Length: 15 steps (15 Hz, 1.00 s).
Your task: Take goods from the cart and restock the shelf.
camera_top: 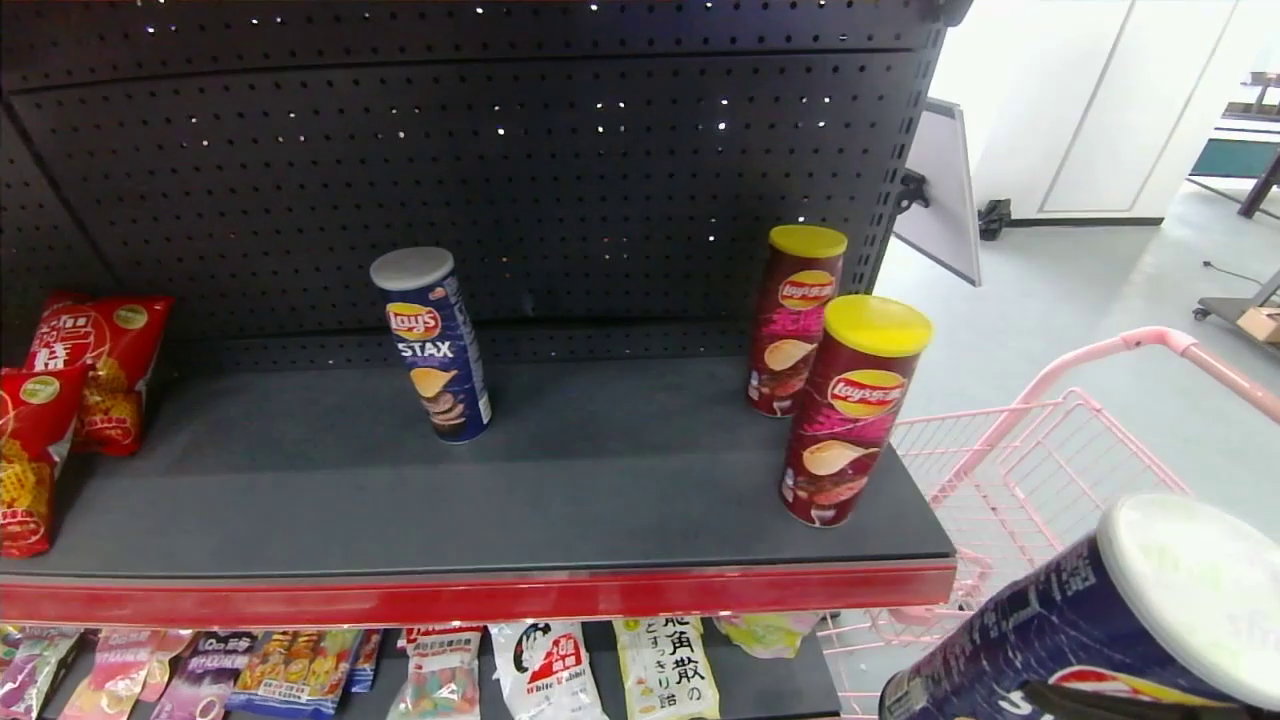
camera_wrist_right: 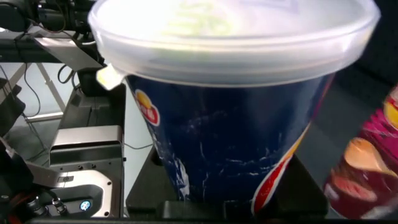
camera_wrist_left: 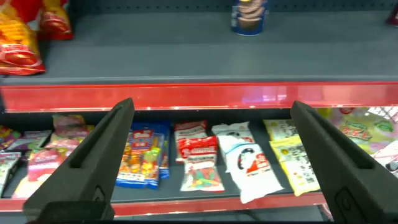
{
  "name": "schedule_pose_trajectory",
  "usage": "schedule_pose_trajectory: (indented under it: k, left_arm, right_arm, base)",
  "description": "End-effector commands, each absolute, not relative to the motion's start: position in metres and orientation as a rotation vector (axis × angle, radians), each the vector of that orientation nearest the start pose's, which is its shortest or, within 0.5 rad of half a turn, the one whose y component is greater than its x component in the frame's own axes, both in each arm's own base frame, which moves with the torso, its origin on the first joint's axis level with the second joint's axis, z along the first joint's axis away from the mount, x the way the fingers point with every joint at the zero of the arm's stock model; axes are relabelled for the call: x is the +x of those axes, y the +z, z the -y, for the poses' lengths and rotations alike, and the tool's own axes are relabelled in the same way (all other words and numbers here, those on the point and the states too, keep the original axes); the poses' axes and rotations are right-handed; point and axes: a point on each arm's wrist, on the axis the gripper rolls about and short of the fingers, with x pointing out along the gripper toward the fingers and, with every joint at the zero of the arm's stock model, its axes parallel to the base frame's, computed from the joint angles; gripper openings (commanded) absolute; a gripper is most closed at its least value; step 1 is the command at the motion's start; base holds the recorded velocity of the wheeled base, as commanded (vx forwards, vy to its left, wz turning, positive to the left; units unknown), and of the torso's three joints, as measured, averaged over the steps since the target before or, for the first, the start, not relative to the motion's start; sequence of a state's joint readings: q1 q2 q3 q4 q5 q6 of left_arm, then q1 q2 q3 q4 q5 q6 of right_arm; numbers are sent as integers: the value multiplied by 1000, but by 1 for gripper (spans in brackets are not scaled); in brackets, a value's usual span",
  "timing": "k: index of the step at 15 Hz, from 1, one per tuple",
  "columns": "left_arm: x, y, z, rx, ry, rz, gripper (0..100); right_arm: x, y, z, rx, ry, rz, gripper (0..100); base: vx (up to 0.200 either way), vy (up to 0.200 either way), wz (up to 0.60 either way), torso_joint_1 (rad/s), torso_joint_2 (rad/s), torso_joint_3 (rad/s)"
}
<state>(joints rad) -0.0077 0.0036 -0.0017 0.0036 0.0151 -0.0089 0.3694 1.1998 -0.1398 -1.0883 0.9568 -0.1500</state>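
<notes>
Blue can (camera_top: 1060, 640) aslant, lid uppermost.

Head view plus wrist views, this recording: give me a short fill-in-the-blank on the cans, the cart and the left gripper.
1. The upper shelf carries ___ upright cans.
2. The front red can has a ___ lid.
3. The held can beside the pink cart is dark ___.
4. The left gripper is ___ and holds nothing.
Missing words: three; yellow; blue; open.
</notes>
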Motion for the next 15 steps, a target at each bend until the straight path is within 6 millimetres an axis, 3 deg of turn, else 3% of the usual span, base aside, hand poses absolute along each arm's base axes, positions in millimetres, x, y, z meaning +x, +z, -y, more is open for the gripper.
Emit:
schedule_pose_trajectory:
  k: [1, 12, 15]
  left_arm:
    - [-23, 76, -1, -9, 8, -5, 100]
    - [-23, 76, -1, -9, 8, -5, 100]
    - [-23, 76, -1, -9, 8, -5, 100]
  right_arm:
    - [122, 164, -68, -131, 1328, 113, 0]
    - [123, 166, -71, -132, 1346, 117, 0]
    - [123, 165, -71, -131, 1346, 114, 0]
  base:
    - [0, 200, 0, -2, 2, 2]
    - [0, 200, 0, 2, 3, 2]
    - [0, 0, 0, 0, 0, 0]
